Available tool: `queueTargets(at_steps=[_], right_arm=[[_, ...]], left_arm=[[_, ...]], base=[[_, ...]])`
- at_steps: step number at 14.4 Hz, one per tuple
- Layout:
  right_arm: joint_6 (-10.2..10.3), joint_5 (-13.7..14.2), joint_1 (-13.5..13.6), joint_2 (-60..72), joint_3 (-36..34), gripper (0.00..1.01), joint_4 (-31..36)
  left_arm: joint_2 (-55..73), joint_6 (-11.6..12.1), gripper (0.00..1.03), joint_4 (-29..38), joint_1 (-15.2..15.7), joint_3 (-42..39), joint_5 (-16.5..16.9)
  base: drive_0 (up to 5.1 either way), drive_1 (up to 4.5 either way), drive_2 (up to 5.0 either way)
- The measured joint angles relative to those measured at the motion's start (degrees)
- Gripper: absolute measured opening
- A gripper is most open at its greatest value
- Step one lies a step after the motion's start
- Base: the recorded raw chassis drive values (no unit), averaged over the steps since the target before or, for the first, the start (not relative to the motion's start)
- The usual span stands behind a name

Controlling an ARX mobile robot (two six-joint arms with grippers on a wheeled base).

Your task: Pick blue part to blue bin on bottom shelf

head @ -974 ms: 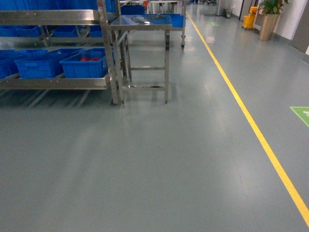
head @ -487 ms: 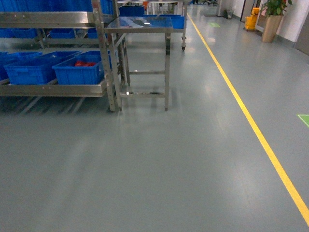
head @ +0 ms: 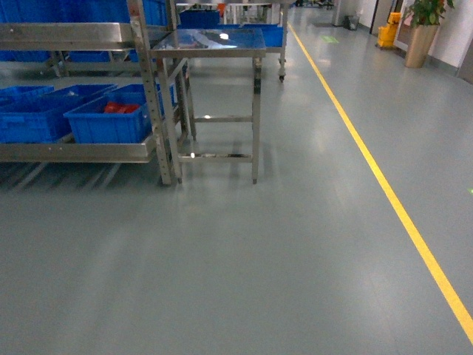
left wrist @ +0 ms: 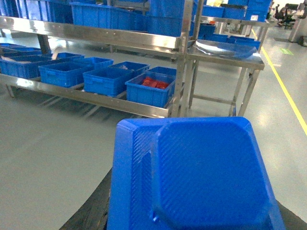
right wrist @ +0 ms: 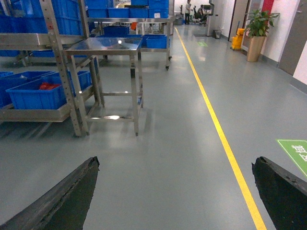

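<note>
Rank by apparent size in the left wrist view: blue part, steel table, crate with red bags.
1. blue part, largest, though it is nearest the camera, so true size is unsure.
2. steel table.
3. crate with red bags, smallest.

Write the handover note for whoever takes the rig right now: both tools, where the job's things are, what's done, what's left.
Left tool: carrying the blue part, which fills the lower middle of its wrist view; the fingers themselves show at its bottom corners.
Right tool: open and empty, its fingers spread wide over bare floor.
Blue bins sit in a row on the bottom shelf of the steel rack, left of the small steel table. The end crate beside the table shows red contents; the others look free.
Done: part is in hand.
Left: drive up to the rack, reach into a bin without red contents, release.
</note>
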Motion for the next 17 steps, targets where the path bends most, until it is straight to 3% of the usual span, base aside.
queueTargets(at_steps=[17], right_arm=[[0.00,-0.02,0.00,0.00,0.00,0.98,-0.02]], left_arm=[[0.07,0.00,0.43,-0.04,-0.02,0.00,0.02]], base=[[0.0,4.28,-4.3]])
